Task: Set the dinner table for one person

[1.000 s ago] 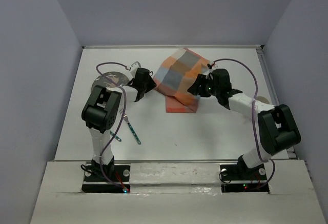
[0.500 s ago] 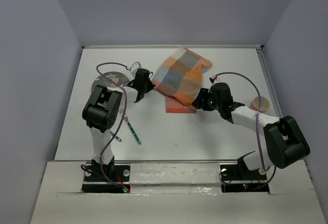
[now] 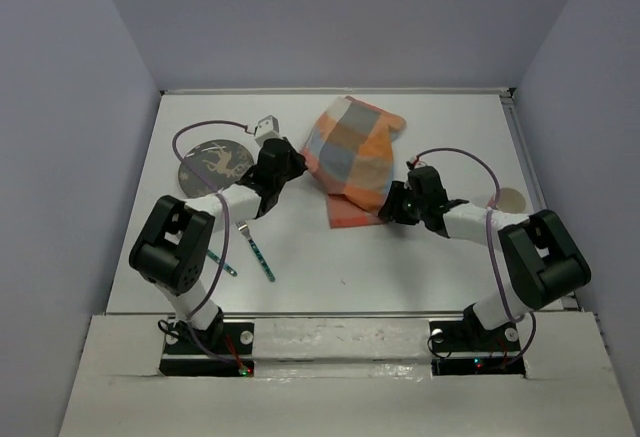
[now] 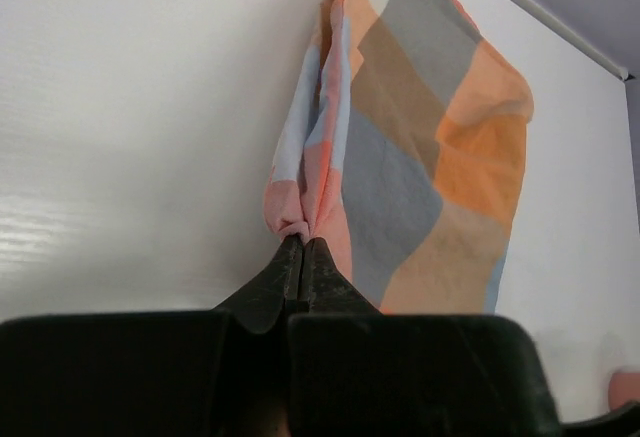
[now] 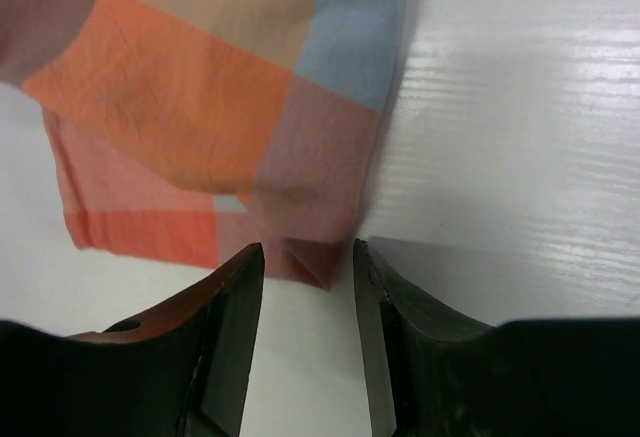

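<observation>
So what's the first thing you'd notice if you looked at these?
The bright orange-and-blue checkered cloth jumps out, lying bunched up toward the far middle of the white table. The left gripper is pinched shut on one edge of it, and the right gripper sits open around its near corner. A dark plate lies at the far left.

The white dinner table (image 3: 400,267) under my arms bears a checkered cloth (image 3: 352,152) at upper centre, a dark plate (image 3: 210,162) at upper left, and cutlery (image 3: 262,257) at lower left.
</observation>
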Robot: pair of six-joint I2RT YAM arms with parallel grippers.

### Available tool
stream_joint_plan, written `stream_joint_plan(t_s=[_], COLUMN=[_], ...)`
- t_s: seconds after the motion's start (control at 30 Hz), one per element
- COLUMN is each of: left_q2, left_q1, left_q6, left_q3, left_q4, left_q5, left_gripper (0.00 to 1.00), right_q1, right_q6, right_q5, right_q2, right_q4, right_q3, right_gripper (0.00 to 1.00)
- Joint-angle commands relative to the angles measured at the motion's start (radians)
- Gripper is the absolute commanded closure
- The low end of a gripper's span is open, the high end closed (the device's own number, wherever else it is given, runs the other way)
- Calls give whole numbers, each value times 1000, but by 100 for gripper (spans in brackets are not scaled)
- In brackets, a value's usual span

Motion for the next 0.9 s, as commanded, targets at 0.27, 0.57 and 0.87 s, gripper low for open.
stream_joint_plan(t_s=[0.27,0.57,0.87], left_q2=[-253,-394,-453], left_q1=[-16,-21,-22], left_q6=[-55,-61,-57], left_q3=[-237,-341,-342], left_q4=[43,27,5], left_q5=[66,74,75], left_gripper=[100,100,100], right_q1=[-104,-146,-146], right_q6=[-77,-189,-119], right_q5=[115,119,-6], right_q2=[225,302,-33], right_q4=[26,-135,-150], right_q3=[276,566,236], right_gripper=[100,62,21])
